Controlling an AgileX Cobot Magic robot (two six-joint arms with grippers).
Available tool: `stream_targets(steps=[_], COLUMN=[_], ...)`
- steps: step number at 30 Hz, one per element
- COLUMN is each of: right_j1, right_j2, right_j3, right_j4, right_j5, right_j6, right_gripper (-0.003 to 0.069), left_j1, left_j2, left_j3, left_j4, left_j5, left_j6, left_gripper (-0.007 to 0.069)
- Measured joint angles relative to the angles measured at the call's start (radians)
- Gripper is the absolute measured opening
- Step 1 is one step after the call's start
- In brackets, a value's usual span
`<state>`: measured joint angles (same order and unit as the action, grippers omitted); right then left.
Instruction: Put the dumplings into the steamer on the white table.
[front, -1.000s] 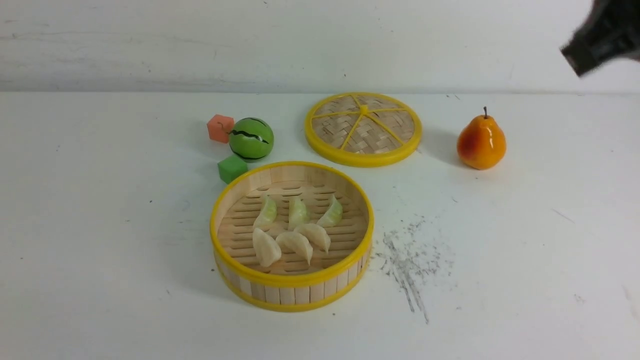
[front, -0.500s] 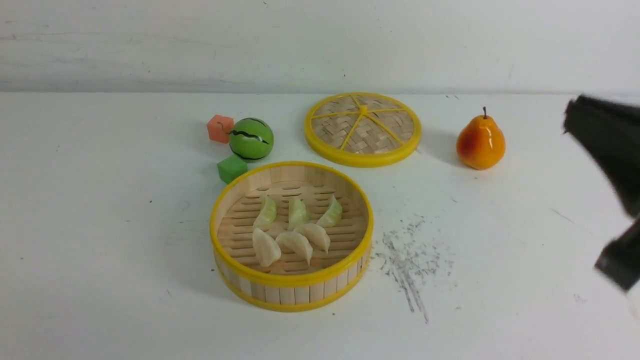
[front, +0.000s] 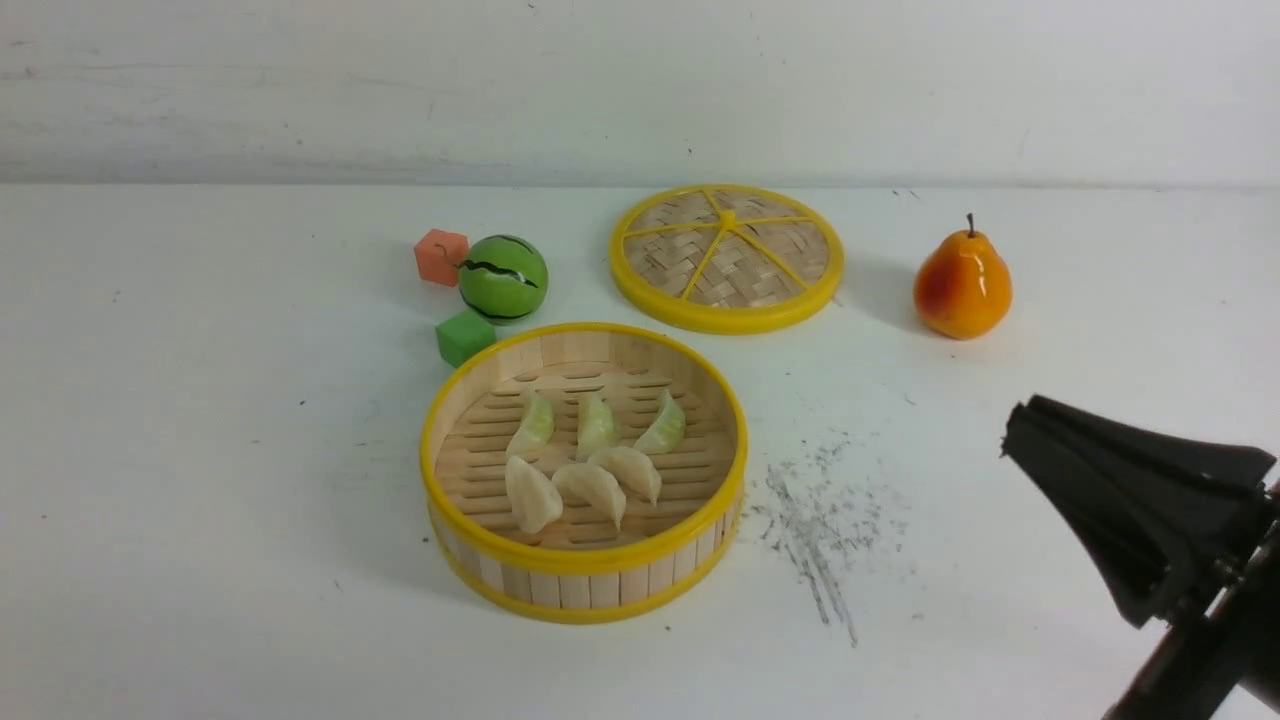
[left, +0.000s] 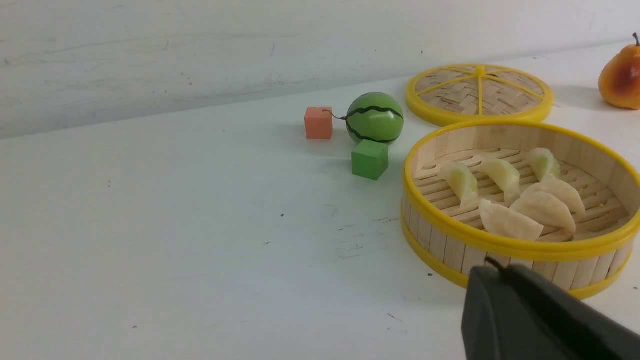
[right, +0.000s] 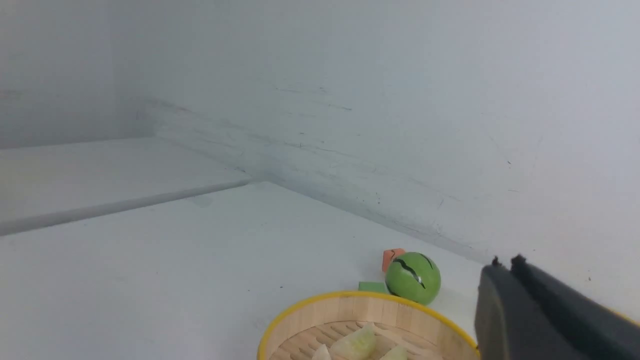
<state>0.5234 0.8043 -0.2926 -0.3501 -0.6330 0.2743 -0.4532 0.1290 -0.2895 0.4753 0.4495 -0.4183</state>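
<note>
Front view: all six pleated crescent dumplings, three pale green and three cream, lie inside the round yellow-rimmed bamboo steamer on the scuffed white table. Right gripper, jaws pressed together and empty, sits nearer, basket at its nine o'clock.

Left wrist view: left gripper closed, empty, just outside the wall.

Right wrist view: steamer rim below.

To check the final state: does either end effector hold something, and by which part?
Nothing is held. The right end effector and the left end effector are shut and empty; all six dumplings lie in the steamer.
</note>
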Motion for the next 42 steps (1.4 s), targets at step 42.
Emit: stream_targets(steps=[42], right_j1=[-0.497], right_j2=[-0.815], right_j3=[0.319], right_j4=[0.375], right_j5=[0.813], right_j6=[-0.083], right_gripper=[0.0012], left_j1=[0.0], left_j2=[0.0], left_j3=[0.0], left_j4=[-0.002], left_j5=[0.026], left_j6=[0.0], left_gripper=[-0.0003])
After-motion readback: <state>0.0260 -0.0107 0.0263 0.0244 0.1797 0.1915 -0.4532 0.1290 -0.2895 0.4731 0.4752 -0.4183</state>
